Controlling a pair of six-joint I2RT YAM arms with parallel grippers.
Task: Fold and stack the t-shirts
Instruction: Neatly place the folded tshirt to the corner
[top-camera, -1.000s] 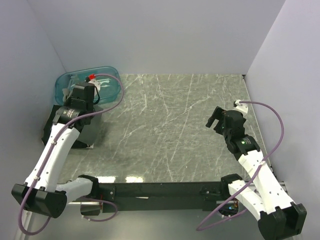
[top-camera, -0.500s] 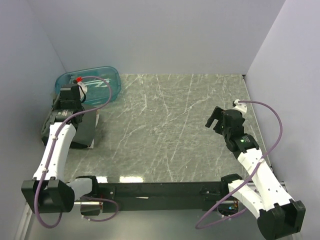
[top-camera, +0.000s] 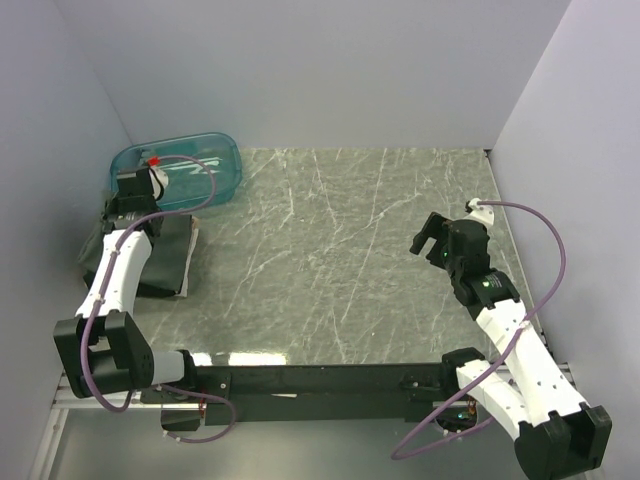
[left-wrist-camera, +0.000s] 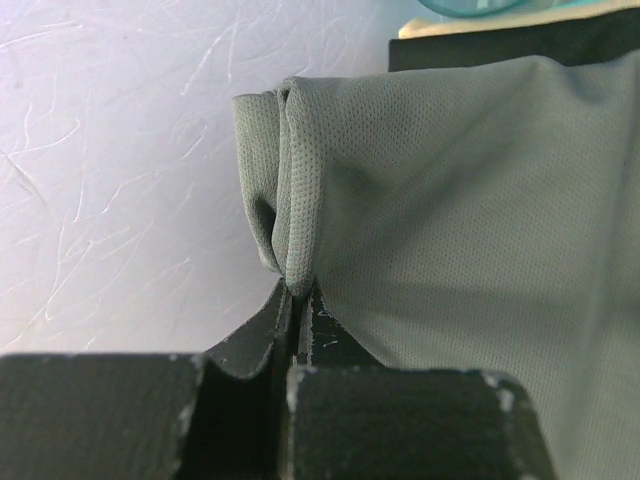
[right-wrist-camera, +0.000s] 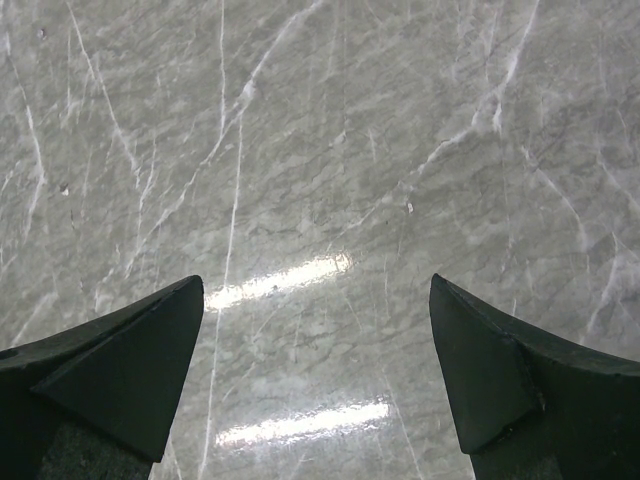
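Dark grey t-shirts (top-camera: 160, 258) lie piled at the table's far left, in front of the tub. My left gripper (top-camera: 122, 208) hangs over the pile's back left corner. In the left wrist view it (left-wrist-camera: 300, 292) is shut on a bunched fold of thin grey t-shirt (left-wrist-camera: 450, 200), whose cloth spreads out to the right. A darker t-shirt edge (left-wrist-camera: 500, 48) shows beyond it. My right gripper (top-camera: 425, 238) hovers at the right side of the table. In the right wrist view it (right-wrist-camera: 315, 285) is open above bare marble with nothing between its fingers.
A translucent teal plastic tub (top-camera: 205, 165) stands at the back left corner, just behind the pile. Grey walls close in the left, back and right sides. The marble table top (top-camera: 340, 250) stretches between the two arms.
My left gripper has swung left from the tub's front edge toward the left wall, carrying the pinched fabric over the pile. The right arm has stayed still.
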